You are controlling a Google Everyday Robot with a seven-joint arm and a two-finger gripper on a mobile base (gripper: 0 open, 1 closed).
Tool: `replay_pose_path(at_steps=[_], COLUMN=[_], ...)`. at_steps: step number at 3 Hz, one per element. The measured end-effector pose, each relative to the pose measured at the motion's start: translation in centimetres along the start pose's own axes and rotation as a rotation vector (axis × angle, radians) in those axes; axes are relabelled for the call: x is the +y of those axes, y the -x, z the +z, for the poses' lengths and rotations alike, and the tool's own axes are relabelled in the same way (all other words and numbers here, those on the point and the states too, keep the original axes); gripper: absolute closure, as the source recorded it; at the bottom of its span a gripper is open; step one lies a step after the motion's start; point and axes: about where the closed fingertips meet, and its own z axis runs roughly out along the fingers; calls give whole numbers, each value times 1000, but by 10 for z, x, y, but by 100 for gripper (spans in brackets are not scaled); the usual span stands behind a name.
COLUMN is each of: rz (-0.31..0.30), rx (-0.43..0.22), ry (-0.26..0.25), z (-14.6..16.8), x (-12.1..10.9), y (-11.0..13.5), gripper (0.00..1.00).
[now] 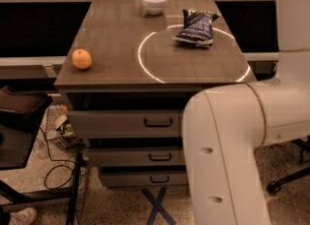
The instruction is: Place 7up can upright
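Gripper and 7up can out of shot, arm (227, 161) at 5 o'clock.
Can't tell its grip; I'd land it base-down on table (116, 35), 9 o'clock of chip bag (196, 26).

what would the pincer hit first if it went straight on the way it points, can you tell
Cannot tell: the pincer is out of view. Only the white arm shows, its lower link running off the bottom edge, in front of the drawers, so the pincer's heading is hidden.
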Motion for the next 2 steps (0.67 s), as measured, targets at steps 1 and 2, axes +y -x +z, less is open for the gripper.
replay_pose_path(at_steps=[1,2], rz=[-4,0], rx=[-22,-25], ry=[-2,6], z=[0,0], x=[-10,-11], y=[1,0], gripper=[100,100])
